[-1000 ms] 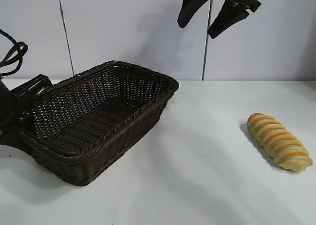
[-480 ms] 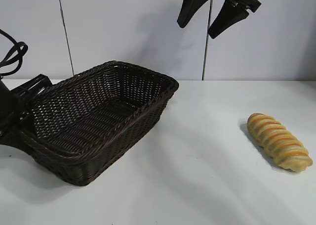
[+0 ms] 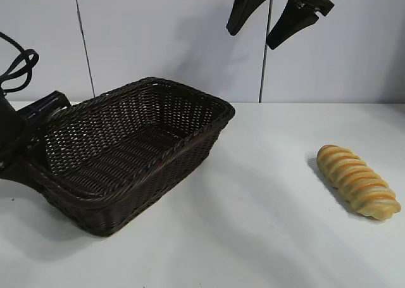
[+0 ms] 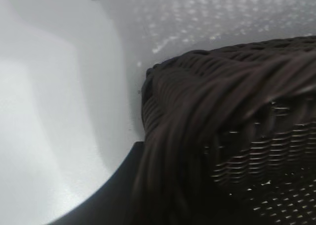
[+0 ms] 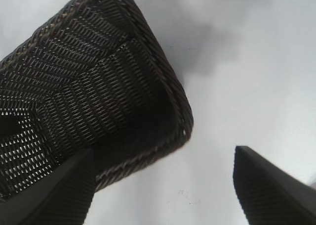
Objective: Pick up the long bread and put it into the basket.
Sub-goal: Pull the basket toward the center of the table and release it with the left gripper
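Observation:
The long bread, golden with orange-brown stripes, lies on the white table at the right, apart from everything. The dark wicker basket sits at the left, empty. My left gripper is at the basket's left end, shut on its braided rim; in the left wrist view that rim fills the space by one dark finger. My right gripper hangs high above the table's middle, open and empty. The right wrist view shows the basket below its fingers; the bread is out of that view.
White table runs between basket and bread and along the front. A pale wall with vertical seams stands behind. Black cables loop at the far left.
The basket has shifted slightly to the right with my left gripper on its rim. The right gripper and the bread have not moved.

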Action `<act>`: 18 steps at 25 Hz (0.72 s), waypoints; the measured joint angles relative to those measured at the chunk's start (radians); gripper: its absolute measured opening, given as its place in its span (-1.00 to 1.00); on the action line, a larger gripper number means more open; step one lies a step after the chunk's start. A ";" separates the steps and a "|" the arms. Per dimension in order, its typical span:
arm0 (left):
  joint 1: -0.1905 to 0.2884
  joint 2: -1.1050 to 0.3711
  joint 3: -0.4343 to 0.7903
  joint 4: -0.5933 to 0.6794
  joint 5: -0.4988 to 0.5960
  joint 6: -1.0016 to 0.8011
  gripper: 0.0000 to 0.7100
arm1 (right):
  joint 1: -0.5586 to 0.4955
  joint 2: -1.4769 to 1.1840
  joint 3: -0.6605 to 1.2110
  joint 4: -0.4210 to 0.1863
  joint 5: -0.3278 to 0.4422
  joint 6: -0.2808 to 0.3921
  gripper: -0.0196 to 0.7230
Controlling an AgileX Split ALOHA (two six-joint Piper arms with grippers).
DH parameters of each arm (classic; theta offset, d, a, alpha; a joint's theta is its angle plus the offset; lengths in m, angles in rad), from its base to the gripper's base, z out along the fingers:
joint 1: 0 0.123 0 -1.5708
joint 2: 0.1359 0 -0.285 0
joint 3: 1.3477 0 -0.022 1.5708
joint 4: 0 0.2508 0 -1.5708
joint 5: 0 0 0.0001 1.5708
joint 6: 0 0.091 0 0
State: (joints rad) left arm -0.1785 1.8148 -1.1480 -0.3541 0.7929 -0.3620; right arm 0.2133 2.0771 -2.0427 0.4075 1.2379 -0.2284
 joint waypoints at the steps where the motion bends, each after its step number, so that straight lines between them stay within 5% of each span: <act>1: 0.001 0.026 -0.044 0.003 0.039 0.060 -0.70 | 0.000 0.000 0.000 0.000 0.000 0.000 0.55; 9: 0.000 0.234 -0.343 -0.080 0.278 0.357 -0.70 | 0.000 0.000 0.000 0.001 0.000 0.000 0.55; 18: 0.001 0.343 -0.402 -0.087 0.281 0.435 -0.70 | 0.000 0.000 0.000 0.001 0.000 0.000 0.55</act>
State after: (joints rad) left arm -0.1771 2.1581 -1.5503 -0.4412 1.0738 0.0726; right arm 0.2133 2.0771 -2.0427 0.4084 1.2379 -0.2284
